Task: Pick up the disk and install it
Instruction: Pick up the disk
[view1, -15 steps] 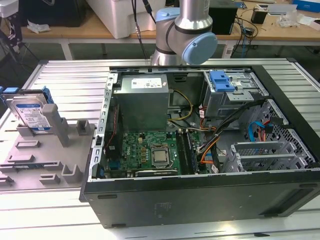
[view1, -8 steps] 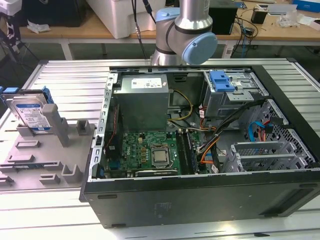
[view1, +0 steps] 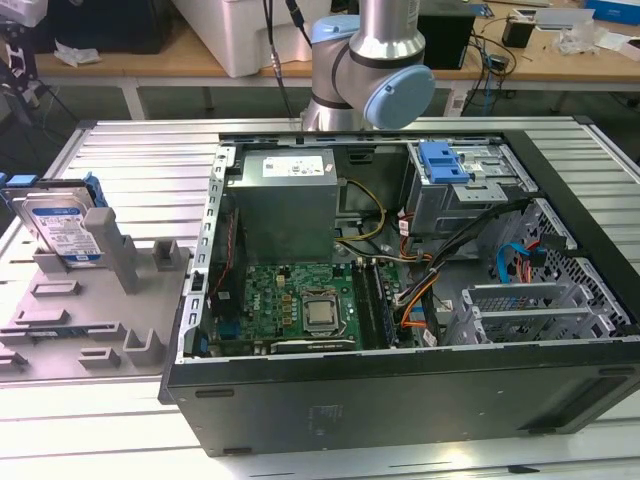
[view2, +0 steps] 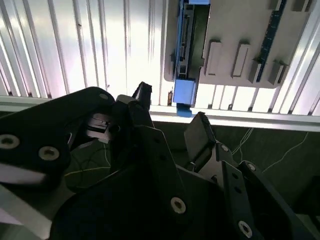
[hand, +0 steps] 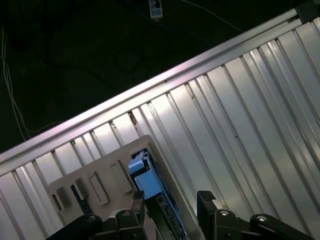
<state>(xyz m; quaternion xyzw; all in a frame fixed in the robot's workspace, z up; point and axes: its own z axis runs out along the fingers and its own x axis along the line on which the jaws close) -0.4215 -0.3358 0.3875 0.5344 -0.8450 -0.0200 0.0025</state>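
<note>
Black fingers (view2: 199, 134) of the gripper (view2: 171, 107) sit closest to the lens in both wrist views, about half open with nothing between them. They hover above the disk (view2: 192, 40) without touching it. In the first wrist view the gripper (hand: 171, 197) frames the blue end of the disk (hand: 147, 182) from above. The disk (view1: 62, 226) stands upright on its long edge, its white-and-blue label facing outward. It is slotted into a grey holder plate (view1: 92, 312) that lies near the bench's edge on the exterior view's left. That holder (view2: 240, 30) carries several raised blocks and posts beside the drive. The bench (view1: 150, 150) is a ribbed aluminium surface. An open black computer case (view1: 400, 400) lies on it just beside the holder, toward the exterior view's right. Inside the case are a grey power supply (view1: 285, 200), a green motherboard (view1: 300, 295) and a metal drive cage (view1: 450, 190) with a blue clip. The arm (view1: 370, 60) rises behind the case at the bench's far edge.
</note>
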